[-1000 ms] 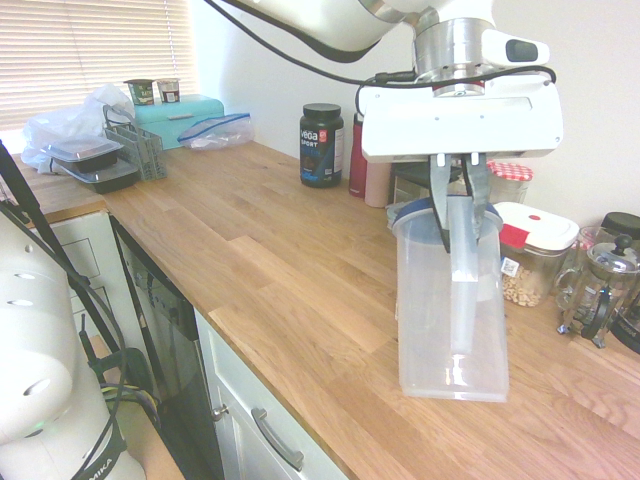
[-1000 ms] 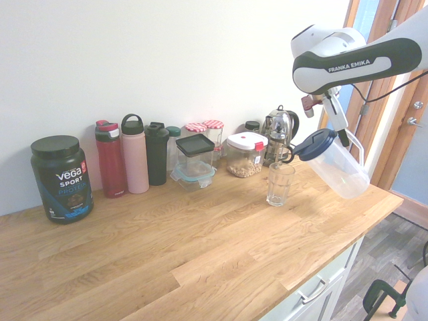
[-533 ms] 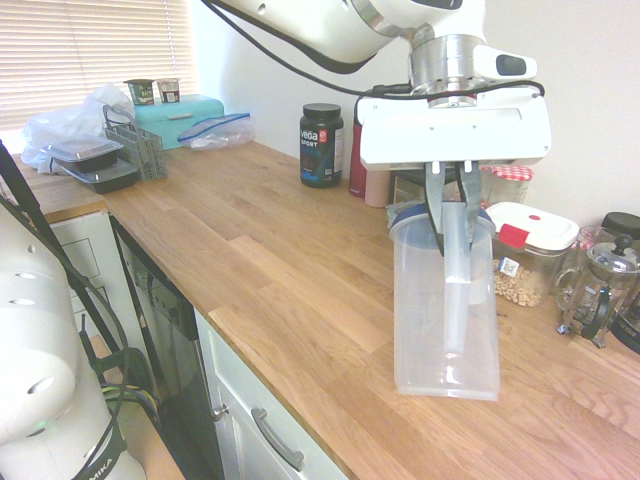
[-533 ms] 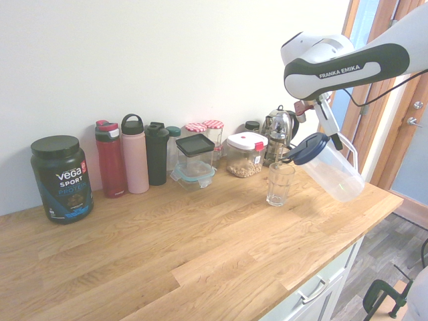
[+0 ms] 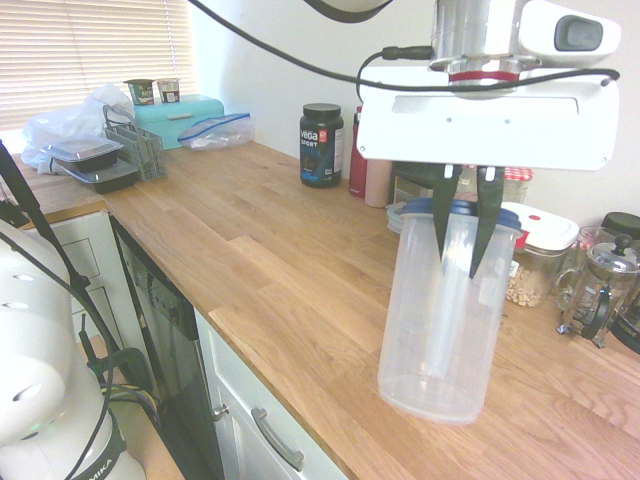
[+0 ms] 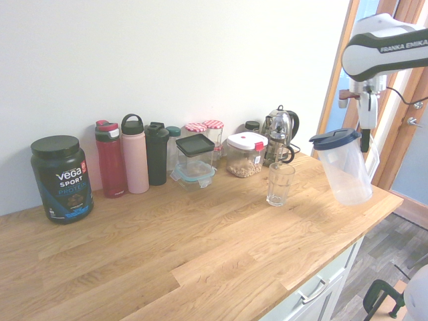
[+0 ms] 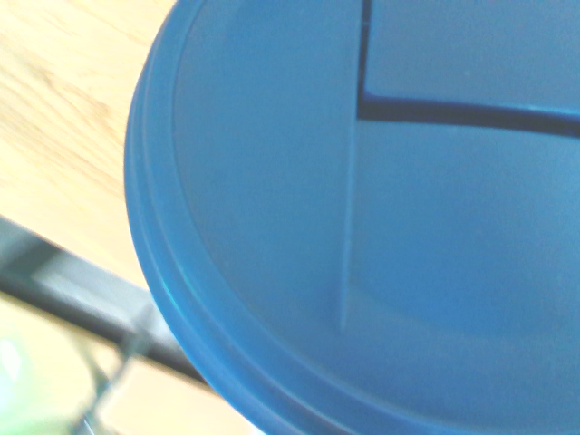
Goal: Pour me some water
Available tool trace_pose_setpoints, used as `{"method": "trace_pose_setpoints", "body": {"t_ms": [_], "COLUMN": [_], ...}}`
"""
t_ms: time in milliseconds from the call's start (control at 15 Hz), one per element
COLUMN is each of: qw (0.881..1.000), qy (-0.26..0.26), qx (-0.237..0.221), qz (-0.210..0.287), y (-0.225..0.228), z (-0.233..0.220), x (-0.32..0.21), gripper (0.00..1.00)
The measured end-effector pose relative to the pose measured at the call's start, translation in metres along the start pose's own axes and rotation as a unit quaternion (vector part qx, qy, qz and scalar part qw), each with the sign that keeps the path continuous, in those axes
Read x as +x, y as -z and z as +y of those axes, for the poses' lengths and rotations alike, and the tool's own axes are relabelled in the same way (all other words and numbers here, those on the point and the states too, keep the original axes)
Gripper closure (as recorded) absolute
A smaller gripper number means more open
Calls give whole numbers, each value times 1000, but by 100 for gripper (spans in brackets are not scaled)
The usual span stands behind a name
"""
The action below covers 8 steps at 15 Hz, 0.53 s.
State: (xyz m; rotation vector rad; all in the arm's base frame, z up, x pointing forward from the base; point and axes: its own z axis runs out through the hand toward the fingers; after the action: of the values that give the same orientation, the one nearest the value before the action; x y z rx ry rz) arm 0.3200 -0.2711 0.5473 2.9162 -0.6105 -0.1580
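The clear plastic pitcher (image 6: 345,170) with its blue lid (image 7: 381,227) hangs in the air above the right end of the wooden countertop (image 6: 200,247), close to upright with only a slight lean, and it looks empty. The gripper (image 5: 466,235) comes down on it from above with its fingers pressed together on the pitcher's handle (image 6: 372,157), on the side away from the wall. The drinking glass (image 6: 279,183) stands on the counter just left of the pitcher in the second exterior view, apart from it, and it looks empty too. Behind the glass, along the wall, sit a French press (image 6: 278,136), a white-lidded jar of nuts (image 6: 245,154), a glass box with a dark lid (image 6: 194,159), two red-checked jars (image 6: 206,127), then a black shaker (image 6: 156,152), a pink bottle (image 6: 134,153), a red bottle (image 6: 110,158) and a black Vega Sport tub (image 6: 61,178) farthest left.
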Motion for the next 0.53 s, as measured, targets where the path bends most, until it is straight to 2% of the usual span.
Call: {"method": "trace_pose_setpoints", "body": {"t_ms": [267,533], "qw": [994,983], "qy": [-84,-143], "qx": [64,104], "qz": [6,54], "y": [-36,-25], "z": [-32,-73], "x": [-43,-99], "gripper": [100,100]}}
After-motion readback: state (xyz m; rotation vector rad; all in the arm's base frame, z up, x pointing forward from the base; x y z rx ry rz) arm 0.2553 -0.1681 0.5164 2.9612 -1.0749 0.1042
